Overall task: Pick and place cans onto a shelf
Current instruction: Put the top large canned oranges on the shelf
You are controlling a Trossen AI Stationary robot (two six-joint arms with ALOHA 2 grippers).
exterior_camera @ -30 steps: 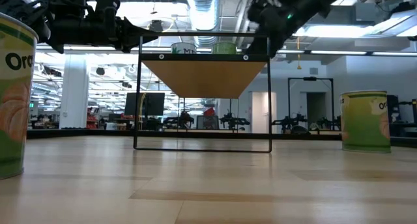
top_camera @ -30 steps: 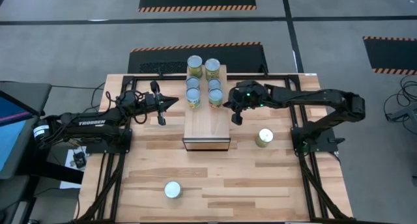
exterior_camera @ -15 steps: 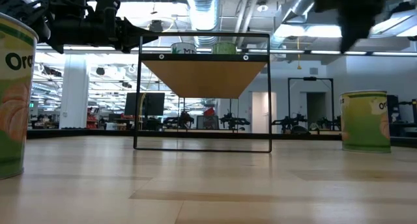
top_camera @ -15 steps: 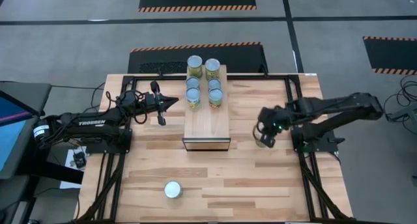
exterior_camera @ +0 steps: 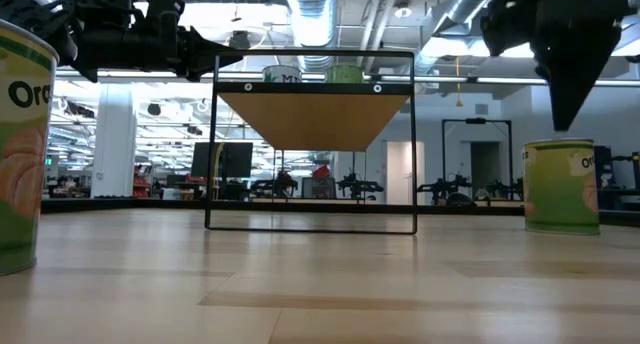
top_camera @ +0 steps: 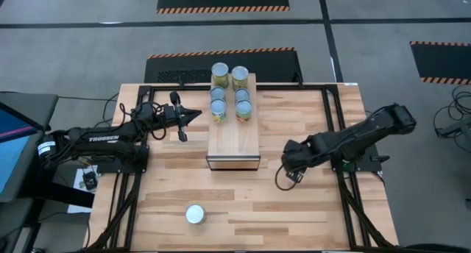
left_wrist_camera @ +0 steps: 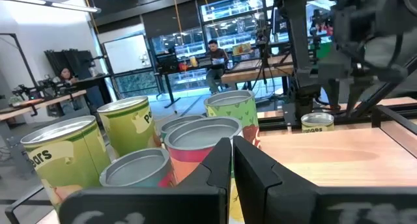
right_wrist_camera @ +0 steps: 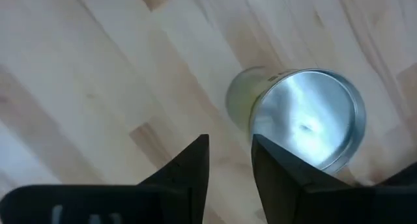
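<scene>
Several cans (top_camera: 230,91) stand upright on the far half of the light-wood shelf (top_camera: 234,139) in the middle of the table. One loose can (right_wrist_camera: 306,120) stands upright on the tabletop right of the shelf. My right gripper (right_wrist_camera: 230,155) hangs just above it (exterior_camera: 560,184), pointing down, slightly open with nothing between its fingers; the can lies to one side of them. In the high view my right arm (top_camera: 294,161) hides this can. Another can (top_camera: 195,214) stands near the table's front edge. My left gripper (top_camera: 184,119) waits shut, left of the shelf, level with the cans (left_wrist_camera: 195,139).
Black frame rails (top_camera: 335,135) run along both sides of the table. The near half of the shelf's top and the tabletop (top_camera: 243,194) between the two loose cans are bare wood. The room beyond holds benches and seated people (left_wrist_camera: 215,55).
My right gripper has left the shelf's right side, swung toward the table's right and near edges, and come down over the loose can there. The cans and my left arm have kept still.
</scene>
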